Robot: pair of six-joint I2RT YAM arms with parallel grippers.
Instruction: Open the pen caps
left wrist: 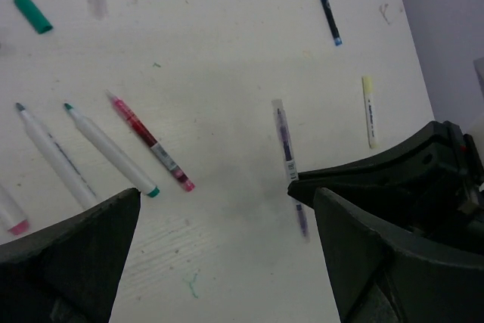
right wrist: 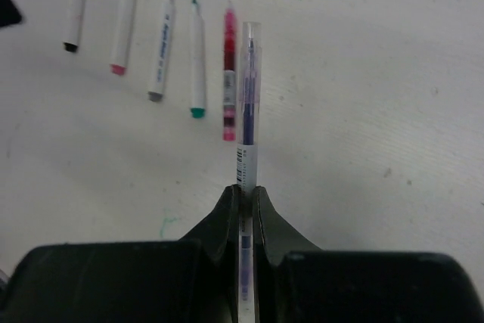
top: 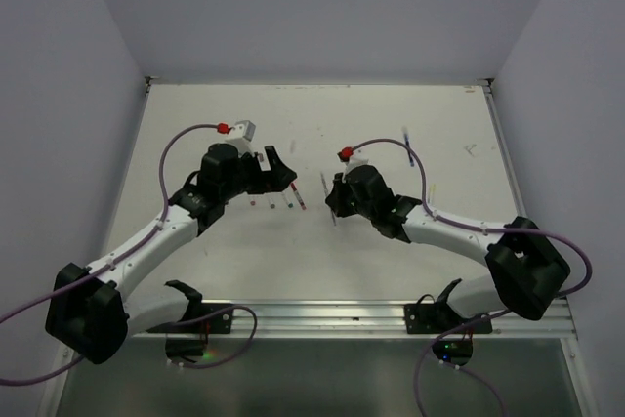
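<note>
- Held pen (right wrist: 247, 96): slim stick with purple ink showing through a clear cap (right wrist: 250, 39) that covers its far end. It sits near the middle of the bench (top: 215, 104), just right of the row of pens.
- Right jaws: pressed together on the held pen's barrel, pinching it just below the label.
- Left jaws: spread wide with nothing between them, over the bench beside the row.
- Row: five pens lie side by side, nearly parallel and not touching.
  - black-ended white pen (right wrist: 76, 5)
  - pink-ended white pen (right wrist: 123, 24)
  - grey-ended white pen (right wrist: 161, 47)
  - green-ended white pen (right wrist: 197, 58)
  - translucent red pen (right wrist: 229, 73)
- Tips: the pink-, grey- and green-ended pens show bare coloured tips at their far ends.
- Outliers: a blue pen (left wrist: 327, 5) and a pale yellow pen (left wrist: 368, 111) each lie alone, well apart from the row.
- Writing:
  - The held pen carries a white label with black barcode stripes.
  - The grey-ended white pen has blue lettering along its barrel.
  - The pale yellow pen bears dark print.
  - None of it is legible, and no brand can be read.
- Count: eight pens, made up of five in the row, one held and two outliers. One loose green cap (left wrist: 33, 13) lies on the bench beyond the row.
</note>
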